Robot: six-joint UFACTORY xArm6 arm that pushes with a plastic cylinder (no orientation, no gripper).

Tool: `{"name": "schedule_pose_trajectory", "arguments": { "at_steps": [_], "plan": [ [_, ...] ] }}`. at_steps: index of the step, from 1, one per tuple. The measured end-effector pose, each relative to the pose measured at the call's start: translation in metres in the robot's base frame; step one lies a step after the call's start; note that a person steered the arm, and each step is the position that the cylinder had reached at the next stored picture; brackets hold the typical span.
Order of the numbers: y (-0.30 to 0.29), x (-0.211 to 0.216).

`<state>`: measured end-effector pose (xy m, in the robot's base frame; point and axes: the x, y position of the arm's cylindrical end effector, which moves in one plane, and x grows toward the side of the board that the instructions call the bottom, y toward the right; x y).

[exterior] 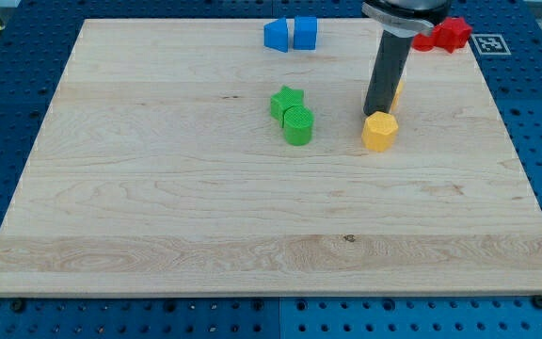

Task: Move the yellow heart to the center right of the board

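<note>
Sitting right of the board's middle and a little above its mid-height, a yellow block (379, 131) rests flat on the pale wooden board (158, 226); its outline looks faceted, and I cannot confirm from this angle that it is the heart. My tip (374, 113) is the lower end of a straight dark rod that comes down from the view's top, and it stands touching or just beside the upper edge of that yellow block, on its far side. I carry no pincer at all, only this rod, so there is nothing to open, close or grip with. A sliver of a second yellow block (397, 92) shows just right of the rod, mostly hidden behind it, its shape unclear. To the view's left of my tip, near the board's centre, a green star (287, 100) and a green cylinder (298, 124) sit touching each other, the cylinder lower and slightly right. Along the top edge, two blue blocks (291, 34) stand side by side, a narrow gap between them. At the top right corner, red blocks (446, 34) lie partly hidden behind my arm's dark housing, beside a small black and white marker (490, 43) on the blue perforated table (7, 56) surrounding the board
</note>
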<state>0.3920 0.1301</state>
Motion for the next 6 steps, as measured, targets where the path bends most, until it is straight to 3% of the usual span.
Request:
{"name": "schedule_pose_trajectory", "arguments": {
  "at_steps": [3,6],
  "plan": [
    [-0.014,-0.037],
    [0.083,-0.041]
  ]
}}
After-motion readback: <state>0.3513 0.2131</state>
